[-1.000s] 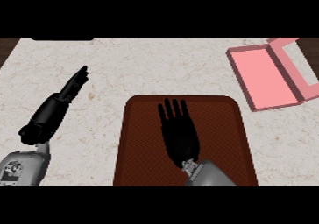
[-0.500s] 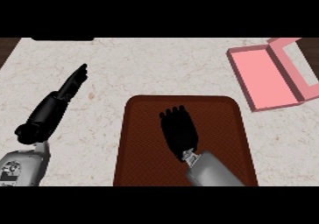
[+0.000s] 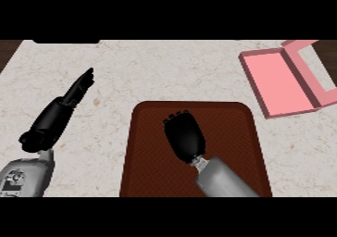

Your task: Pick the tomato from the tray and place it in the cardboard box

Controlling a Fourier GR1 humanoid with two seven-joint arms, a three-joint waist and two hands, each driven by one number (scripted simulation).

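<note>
A dark brown tray [image 3: 147, 157] lies on the counter at the lower middle. My right hand [image 3: 185, 136] is over the tray's middle, palm down, with its fingers curled downward. No tomato shows anywhere in the head view; it is hidden under that curled hand. The box [image 3: 277, 81] is pink, lies at the upper right with its lid [image 3: 321, 65] folded open, and stands apart from the tray. My left hand [image 3: 65, 104] is held open above the counter at the left, fingers pointing away.
The pale speckled counter [image 3: 164, 69] stretches between the tray and the far edge. A black object [image 3: 65, 40] sits at the far edge, upper left. Dark floor [image 3: 3, 53] shows beyond the counter's left corner.
The right hand's fingers, straight one second ago, have curled down over the tray's middle. The left hand, tray and box have not moved.
</note>
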